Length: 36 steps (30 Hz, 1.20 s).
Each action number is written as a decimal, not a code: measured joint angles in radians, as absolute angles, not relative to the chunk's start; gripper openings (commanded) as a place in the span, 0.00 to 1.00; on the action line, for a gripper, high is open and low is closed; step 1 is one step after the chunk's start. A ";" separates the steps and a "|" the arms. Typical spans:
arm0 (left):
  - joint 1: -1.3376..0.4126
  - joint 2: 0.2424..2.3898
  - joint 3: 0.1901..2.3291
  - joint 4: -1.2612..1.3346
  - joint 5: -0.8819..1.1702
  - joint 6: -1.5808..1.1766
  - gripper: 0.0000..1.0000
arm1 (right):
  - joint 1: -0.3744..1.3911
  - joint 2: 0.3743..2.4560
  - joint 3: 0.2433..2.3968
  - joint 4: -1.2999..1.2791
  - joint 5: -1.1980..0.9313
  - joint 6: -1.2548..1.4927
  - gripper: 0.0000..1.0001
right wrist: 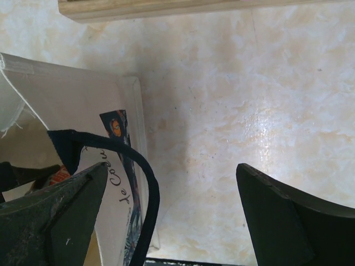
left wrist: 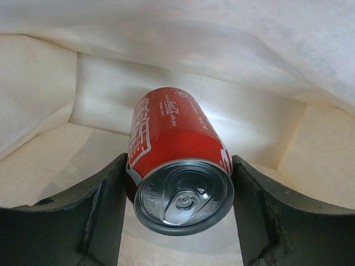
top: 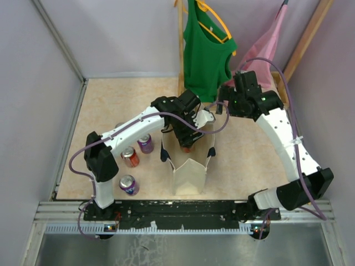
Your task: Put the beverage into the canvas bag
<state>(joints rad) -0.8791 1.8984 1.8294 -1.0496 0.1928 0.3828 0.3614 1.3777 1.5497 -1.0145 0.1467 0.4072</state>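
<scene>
The beverage is a red cola can [left wrist: 172,138] held top-up between the fingers of my left gripper [left wrist: 180,206], down inside the beige canvas bag [left wrist: 183,33]. In the top view the left gripper [top: 186,137] reaches into the bag's [top: 189,176] open mouth, and a little red of the can [top: 186,148] shows below it. My right gripper [right wrist: 172,216] is open just outside the bag's far end [right wrist: 72,105]. The navy strap handle [right wrist: 148,188] loops between its fingers, close to the left finger. In the top view the right gripper [top: 221,106] is at the bag's far right corner.
Four more cans stand left of the bag: a purple one [top: 145,143], a red one [top: 130,157], a purple one [top: 128,184] and one mostly hidden behind my left arm. A green tank top [top: 205,55] and a pink garment [top: 267,49] hang on a wooden rack [top: 180,50] behind. Its base bar [right wrist: 194,6] lies near my right gripper.
</scene>
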 measured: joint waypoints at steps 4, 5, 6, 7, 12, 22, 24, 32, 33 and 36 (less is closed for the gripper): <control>-0.886 1.894 1.811 -1.048 0.190 0.384 0.00 | 0.361 1.378 1.535 -1.005 0.136 0.406 0.99; -0.886 1.894 1.804 -1.047 0.186 0.383 0.00 | 0.361 1.378 1.531 -1.003 0.136 0.403 0.99; -0.886 1.894 1.800 -1.047 0.180 0.383 0.00 | 0.361 1.378 1.529 -1.002 0.135 0.402 0.99; -0.886 1.896 1.798 -1.047 0.173 0.383 0.00 | 0.361 1.378 1.525 -1.002 0.134 0.401 0.99; -0.886 1.926 1.806 -1.007 0.130 0.381 0.00 | 0.361 1.378 1.518 -1.000 0.137 0.398 0.99; -0.886 1.992 1.817 -0.911 0.102 0.340 0.00 | 0.348 1.378 1.512 -1.018 0.160 0.393 0.99; -0.882 1.996 1.816 -0.901 0.099 0.332 0.00 | 0.348 1.378 1.512 -1.018 0.161 0.393 0.99; -0.869 1.998 1.768 -0.831 0.079 0.315 0.00 | 0.348 1.392 1.513 -1.027 0.160 0.393 0.99; -0.868 1.998 1.761 -0.823 0.071 0.313 0.00 | 0.348 1.398 1.515 -1.033 0.160 0.393 0.99; -0.866 1.999 1.747 -0.803 0.052 0.308 0.00 | 0.348 1.419 1.530 -1.045 0.159 0.393 0.99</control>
